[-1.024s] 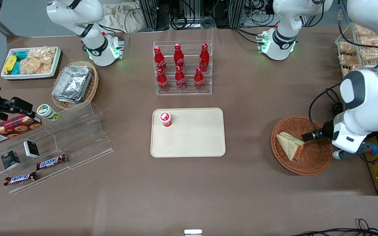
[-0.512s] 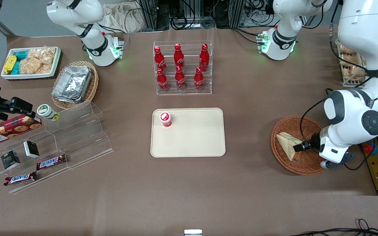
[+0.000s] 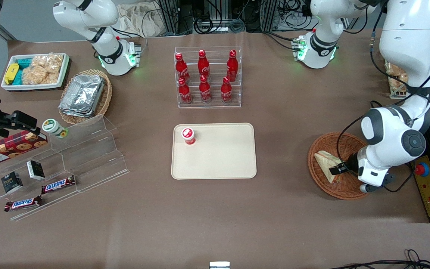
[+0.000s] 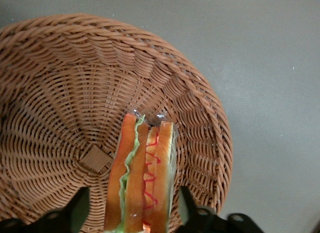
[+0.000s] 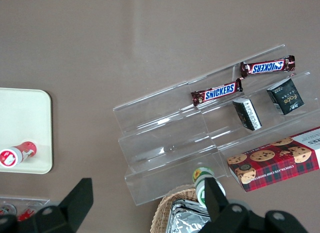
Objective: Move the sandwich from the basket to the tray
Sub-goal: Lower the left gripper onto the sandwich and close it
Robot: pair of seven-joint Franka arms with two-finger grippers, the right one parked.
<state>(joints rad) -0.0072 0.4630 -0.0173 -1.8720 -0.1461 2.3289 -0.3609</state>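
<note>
Your gripper [image 3: 335, 170] is down inside the basket [image 3: 349, 188], at the working arm's end of the desk [image 3: 289, 224], and it sits right over the sandwich [image 3: 325, 161]. In the wrist view the jaws are spread apart, one finger [image 4: 80, 209] standing on each side of the sandwich [image 4: 142, 178], with a gap showing between each finger and the wrapping, so nothing is clamped. The sandwich lies in the basket [image 4: 60, 83] with its cut edge facing the wrist camera: you can see the orange and red filling layers with a strip of green between the bread slices, all under clear wrap. From the front, the pale bread wedge rests in the part of the basket nearest the tray [image 3: 218, 164], partly covered by the gripper.

The tray lies flat in the middle of the desk, well apart from the basket. A small red-capped bottle [image 3: 188, 136] stands on it near one corner, the corner toward the parked arm's end and farther from the front camera. A clear rack of red bottles [image 3: 207, 78] stands farther from the camera than the tray
</note>
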